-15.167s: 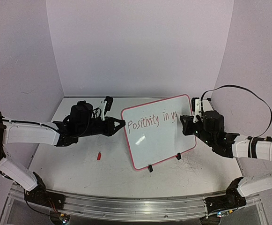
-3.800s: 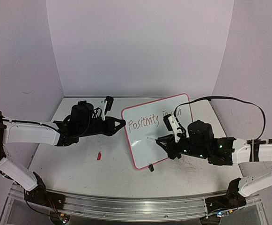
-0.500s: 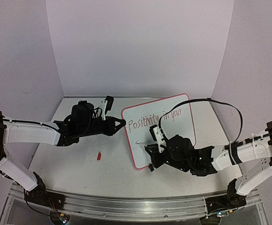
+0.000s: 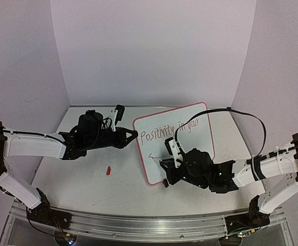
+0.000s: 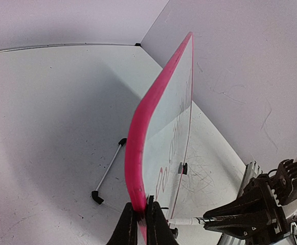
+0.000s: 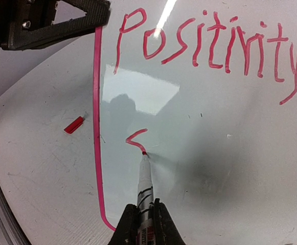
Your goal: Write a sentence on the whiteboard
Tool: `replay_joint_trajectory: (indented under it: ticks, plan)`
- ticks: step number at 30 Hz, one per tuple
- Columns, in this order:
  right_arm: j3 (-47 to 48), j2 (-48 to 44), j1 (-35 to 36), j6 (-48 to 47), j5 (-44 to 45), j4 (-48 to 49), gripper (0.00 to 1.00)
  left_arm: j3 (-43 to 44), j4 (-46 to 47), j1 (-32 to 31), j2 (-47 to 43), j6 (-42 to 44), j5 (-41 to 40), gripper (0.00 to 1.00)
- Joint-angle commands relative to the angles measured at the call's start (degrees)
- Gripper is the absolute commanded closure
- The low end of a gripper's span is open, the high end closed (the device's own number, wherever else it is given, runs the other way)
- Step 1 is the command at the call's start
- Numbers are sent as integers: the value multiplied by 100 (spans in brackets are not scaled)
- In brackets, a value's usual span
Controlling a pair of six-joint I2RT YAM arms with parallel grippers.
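Note:
The whiteboard, pink-framed, stands tilted on the table. The sentence reads "Positivity in your" in red on its top line; "Positivity" shows in the right wrist view. A short red stroke starts a second line at the lower left. My left gripper is shut on the board's left edge, which sits between the fingertips. My right gripper is shut on a white marker, whose red tip touches the end of the stroke.
A red marker cap lies on the table left of the board, also in the right wrist view. Black clip feet hold the board's lower edge. A thin support rod lies behind the board. Walls enclose the table on three sides.
"your" was finished on the top line. My right gripper moved with the marker from the board's right end to its lower left and drew a short stroke. The left gripper and board stayed still.

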Motion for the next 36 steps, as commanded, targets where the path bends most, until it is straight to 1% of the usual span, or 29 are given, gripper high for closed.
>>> replay_joint_trajectory:
  ticks: [1,20,27,31,36]
  plan:
    - [-55,-121,13,81,25,-100,100,205,-144,11,111,248,-242,100]
    - [243,213,121,72,-120,111,100,222,-175,11,90,239,-233,100]
    - [400,346,124,41,-49,155,100,204,-184,11,85,244,-250,100]
    - [337,169,119,60,-14,140,100,210,-188,11,85,249,-251,100]
    - [32,-367,119,129,2,74,100,193,-188,11,67,257,-275,100]
